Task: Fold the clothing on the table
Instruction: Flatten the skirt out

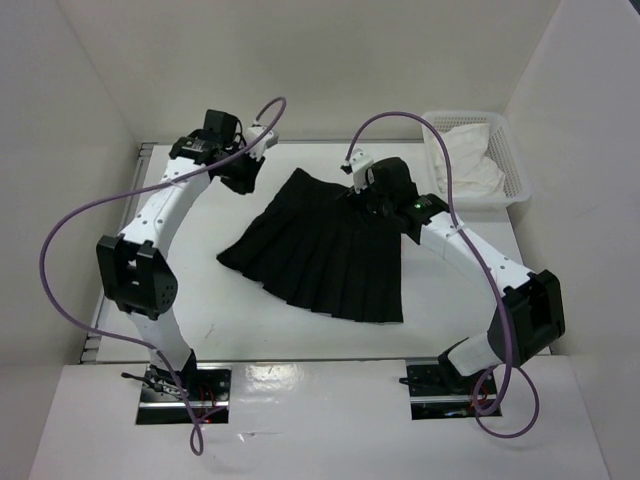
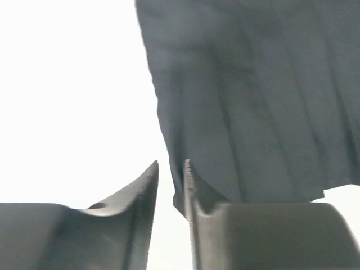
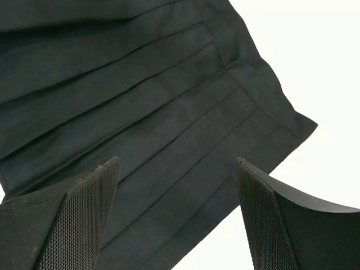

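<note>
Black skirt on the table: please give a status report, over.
Left tool barely parted at skirt edge, nothing gripped. Right tool wide open over pleats. Skirt flat, unfolded. Basket aside, far right corner.

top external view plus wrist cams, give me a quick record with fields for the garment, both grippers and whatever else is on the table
garment: black pleated skirt, spread flat, not yet folded
surface: white table
left gripper: jaws slightly apart, nothing between them, at the skirt's edge
right gripper: jaws wide open, over the skirt, holding nothing
other: white basket at the far right corner, white cloth inside
</note>
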Tool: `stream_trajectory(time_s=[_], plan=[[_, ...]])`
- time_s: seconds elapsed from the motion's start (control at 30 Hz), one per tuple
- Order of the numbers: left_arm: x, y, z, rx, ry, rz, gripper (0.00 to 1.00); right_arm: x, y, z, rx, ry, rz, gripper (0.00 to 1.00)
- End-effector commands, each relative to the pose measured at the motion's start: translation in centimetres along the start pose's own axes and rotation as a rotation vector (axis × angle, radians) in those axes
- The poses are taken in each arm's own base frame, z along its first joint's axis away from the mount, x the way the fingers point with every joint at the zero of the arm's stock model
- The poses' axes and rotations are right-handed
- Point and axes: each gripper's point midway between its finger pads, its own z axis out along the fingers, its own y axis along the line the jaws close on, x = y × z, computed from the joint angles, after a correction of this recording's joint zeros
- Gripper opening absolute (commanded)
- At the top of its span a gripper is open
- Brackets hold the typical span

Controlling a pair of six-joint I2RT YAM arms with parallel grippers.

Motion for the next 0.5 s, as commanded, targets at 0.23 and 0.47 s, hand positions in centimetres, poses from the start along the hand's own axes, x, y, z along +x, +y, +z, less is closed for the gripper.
stream_trajectory(time_s=[0.23,0.47], plan=[[6.0,2.4,-0.2,-0.176,0.121,-0.061,0.33,-2.7,0.3,-1.6,-0.007,-0.111,-0.018,0.87],[9.9,-2.9,3.3,0.12,0.172,-0.138,0.18,-1.9,0.6,-1.0,-0.023,-0.082,-0.017,0.87]])
